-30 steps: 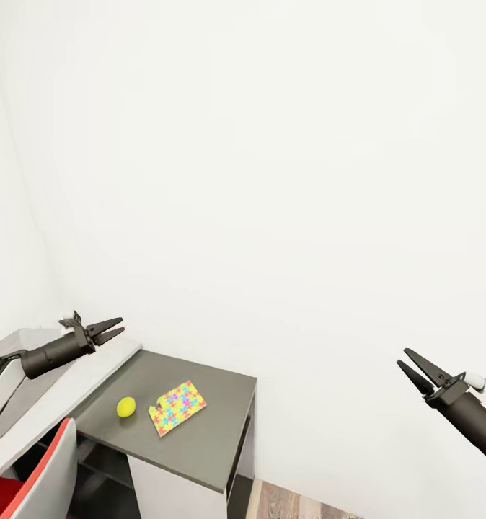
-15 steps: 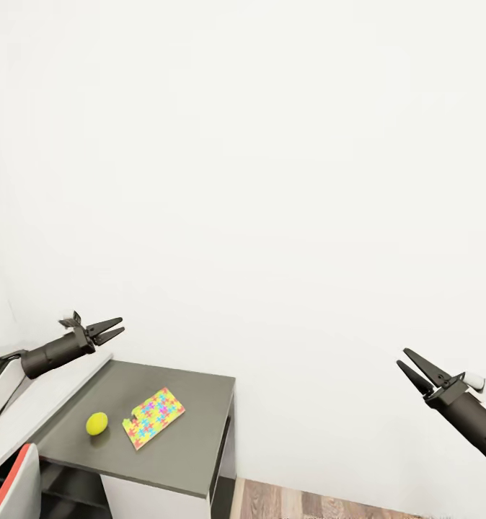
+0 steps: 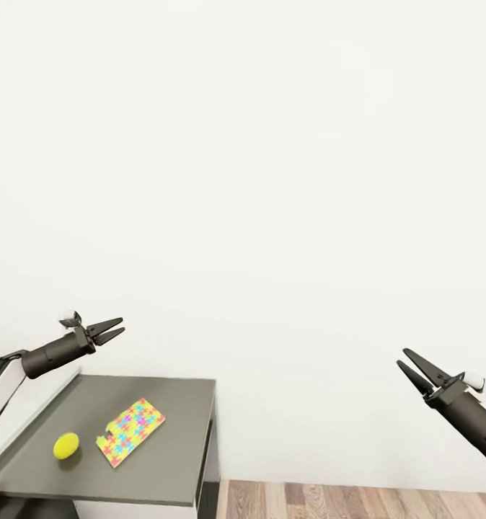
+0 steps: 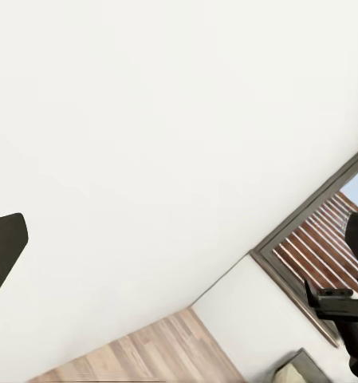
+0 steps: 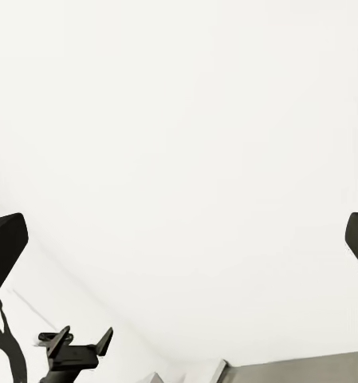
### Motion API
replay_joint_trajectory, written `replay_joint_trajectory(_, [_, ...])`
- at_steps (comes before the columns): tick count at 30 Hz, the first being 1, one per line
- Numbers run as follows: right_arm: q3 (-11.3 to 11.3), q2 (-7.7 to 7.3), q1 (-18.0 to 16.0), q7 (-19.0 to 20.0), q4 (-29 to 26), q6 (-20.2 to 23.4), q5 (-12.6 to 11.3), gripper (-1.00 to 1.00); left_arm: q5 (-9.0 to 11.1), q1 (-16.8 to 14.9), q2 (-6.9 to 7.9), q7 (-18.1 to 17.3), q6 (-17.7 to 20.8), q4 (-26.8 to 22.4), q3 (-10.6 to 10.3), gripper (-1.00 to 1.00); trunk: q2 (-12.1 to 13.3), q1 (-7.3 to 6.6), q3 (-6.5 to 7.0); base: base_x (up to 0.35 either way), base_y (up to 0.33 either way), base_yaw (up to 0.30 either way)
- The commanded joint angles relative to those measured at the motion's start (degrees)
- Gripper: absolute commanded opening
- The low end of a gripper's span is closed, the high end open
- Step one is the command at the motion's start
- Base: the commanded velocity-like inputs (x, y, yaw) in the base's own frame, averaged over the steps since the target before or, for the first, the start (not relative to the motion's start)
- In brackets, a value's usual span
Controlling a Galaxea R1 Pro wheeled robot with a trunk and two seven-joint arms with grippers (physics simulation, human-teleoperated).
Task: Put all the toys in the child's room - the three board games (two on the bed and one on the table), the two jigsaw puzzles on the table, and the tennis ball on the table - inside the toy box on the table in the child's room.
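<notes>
Dark grey cylindrical arms end in black pointed two-fingered grippers, left gripper (image 3: 112, 331) and right gripper (image 3: 410, 365), with small white knobs.

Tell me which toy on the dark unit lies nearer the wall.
The jigsaw puzzle, a flat multicolour rectangle; the round tennis ball sits beside it, nearer the unit's front edge.

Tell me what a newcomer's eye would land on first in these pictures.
The bright jigsaw puzzle and the yellow-green tennis ball beside it, apart from it, stand out on the dark grey side unit at the head view's lower left. Above them the left claw hangs open, and the right claw hangs open before the bare white wall.
</notes>
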Motion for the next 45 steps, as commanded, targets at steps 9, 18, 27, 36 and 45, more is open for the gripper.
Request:
replay_joint_trajectory(9, [0.25,0.03,-0.04,0.08,-0.2,-2.05,2.13,1.0,0.29,0.01,0.01,-0.02,0.45,0.01,-0.1,1.0,-0.04,0.02,-0.02,0.0,0.054,-0.199])
replay_joint_trajectory(18, [3.85,-0.02,-0.04,0.01,-0.34,-3.41,2.36,1.0,0.29,0.01,0.01,0.0,0.45,0.03,-0.17,1.0,-0.04,0.02,-0.02,0.0,0.09,-0.013])
replay_joint_trajectory(27, [4.48,0.02,-0.04,0.04,-0.35,-3.63,2.42,1.0,0.29,0.01,-0.06,0.1,0.49,0.01,-0.2,1.0,-0.04,0.02,-0.02,0.0,0.056,0.0])
replay_joint_trajectory(36, [4.52,-0.02,-0.08,-0.16,-0.35,-3.64,2.44,1.0,0.21,0.01,-0.06,0.7,0.56,0.09,-0.24,1.0,-0.04,0.02,-0.02,0.0,0.035,0.0])
replay_joint_trajectory(45, [5.15,-0.04,-0.12,-5.22,-0.35,-3.58,2.37,1.0,-0.93,0.01,-0.37,6.25,0.88,0.1,-0.27,1.0,-0.04,0.02,-0.02,0.0,0.001,0.0])
